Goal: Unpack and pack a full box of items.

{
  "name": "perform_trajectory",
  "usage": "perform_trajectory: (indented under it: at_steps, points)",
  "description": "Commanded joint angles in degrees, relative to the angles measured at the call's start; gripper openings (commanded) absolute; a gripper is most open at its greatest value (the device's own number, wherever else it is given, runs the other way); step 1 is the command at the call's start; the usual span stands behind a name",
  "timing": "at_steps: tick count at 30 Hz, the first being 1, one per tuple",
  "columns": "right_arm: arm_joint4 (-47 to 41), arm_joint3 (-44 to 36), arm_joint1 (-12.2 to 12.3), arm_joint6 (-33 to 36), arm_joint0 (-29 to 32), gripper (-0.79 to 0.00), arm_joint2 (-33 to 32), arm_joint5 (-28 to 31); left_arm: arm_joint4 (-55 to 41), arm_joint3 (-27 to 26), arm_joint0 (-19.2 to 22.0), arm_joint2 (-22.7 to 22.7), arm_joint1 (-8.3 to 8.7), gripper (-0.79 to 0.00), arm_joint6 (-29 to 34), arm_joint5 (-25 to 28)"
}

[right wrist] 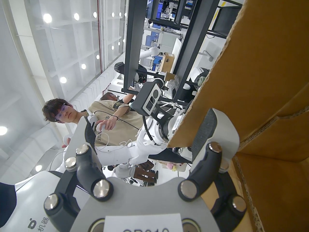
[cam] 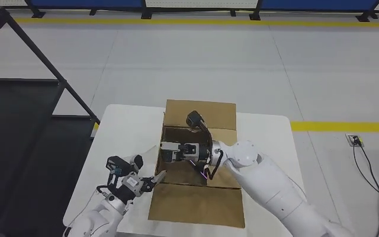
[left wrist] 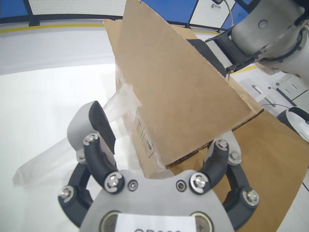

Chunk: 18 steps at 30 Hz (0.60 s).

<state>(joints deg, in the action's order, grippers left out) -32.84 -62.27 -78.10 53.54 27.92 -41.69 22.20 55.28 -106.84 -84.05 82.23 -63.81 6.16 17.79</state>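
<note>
Your left gripper (cam: 153, 179) is sitting open astride a side flap (left wrist: 173, 85) of the box (cam: 200, 114), lower left; your right gripper (cam: 172, 151) is gaping wide at centre frame.

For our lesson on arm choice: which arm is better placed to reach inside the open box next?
Right, probably. The right gripper is open and above the box; the left gripper sits outside it, beside the upright side flap.
</note>
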Motion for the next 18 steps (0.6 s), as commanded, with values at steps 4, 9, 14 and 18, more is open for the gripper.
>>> perform_trajectory:
  at_steps: [4,9,14,18]
  points:
    - [1.8,-1.8,1.2,2.3,1.8,0.0,-3.5,1.8,-0.8,-1.4,-3.6,3.7,0.33,0.0,-1.1,0.8]
    - [4.3,-6.1,3.3,4.7,5.3,0.0,-8.8,2.1,-3.6,-2.3,-7.0,8.6,0.59,0.0,-1.8,0.7]
    - [6.1,-10.9,5.5,6.6,9.8,0.0,-15.1,1.9,-5.9,-1.7,-8.6,11.7,0.71,0.0,-1.4,0.7]
    - [6.8,-14.3,7.1,8.2,13.3,0.0,-20.0,1.7,-8.1,0.6,-9.0,13.5,0.82,0.0,0.3,1.4]
